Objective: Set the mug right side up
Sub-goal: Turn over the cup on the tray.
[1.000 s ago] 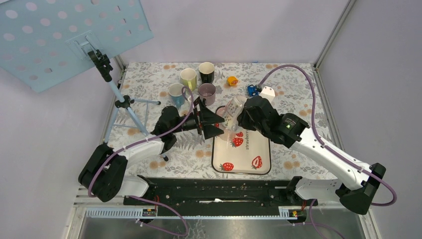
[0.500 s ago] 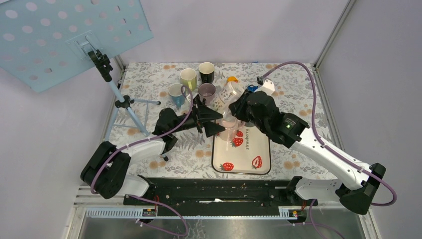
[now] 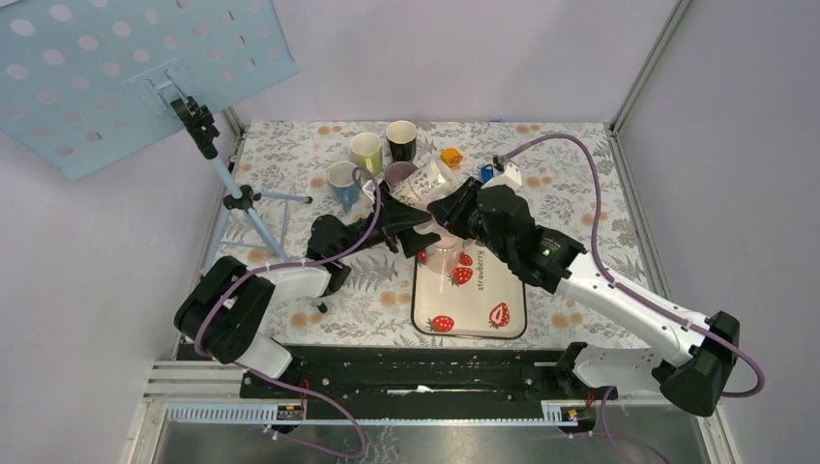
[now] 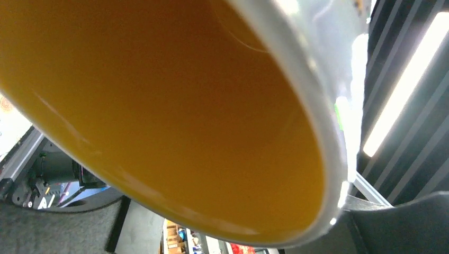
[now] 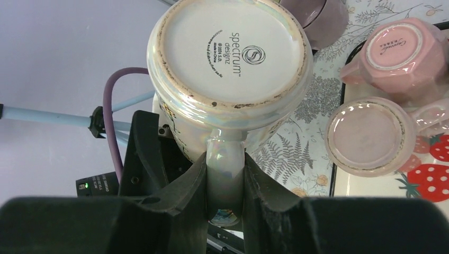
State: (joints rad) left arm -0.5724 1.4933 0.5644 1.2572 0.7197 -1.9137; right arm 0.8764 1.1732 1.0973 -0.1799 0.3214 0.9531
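Note:
An iridescent white mug (image 3: 423,184) with a yellow-orange inside hangs tipped on its side above the table, left of the tray's far corner. My right gripper (image 5: 225,164) is shut on the mug's handle (image 5: 225,153), and the mug's printed base (image 5: 230,53) faces that camera. My left gripper (image 3: 411,220) reaches in from the left with its fingers (image 5: 145,153) alongside the mug's wall. The open mouth (image 4: 159,106) fills the left wrist view, with one dark finger (image 4: 407,222) at the lower right. Whether those fingers press on the mug does not show.
Two pink cups (image 5: 370,135) (image 5: 394,55) stand upside down on the strawberry tray (image 3: 483,314). Several upright mugs (image 3: 366,152) cluster at the back. A tripod (image 3: 237,198) holding a blue perforated board stands at the left. Small toys (image 3: 451,156) lie behind.
The right gripper has carried the mug left and back, tipping it further onto its side. The left gripper has moved up to the mug's mouth and its jaws have narrowed.

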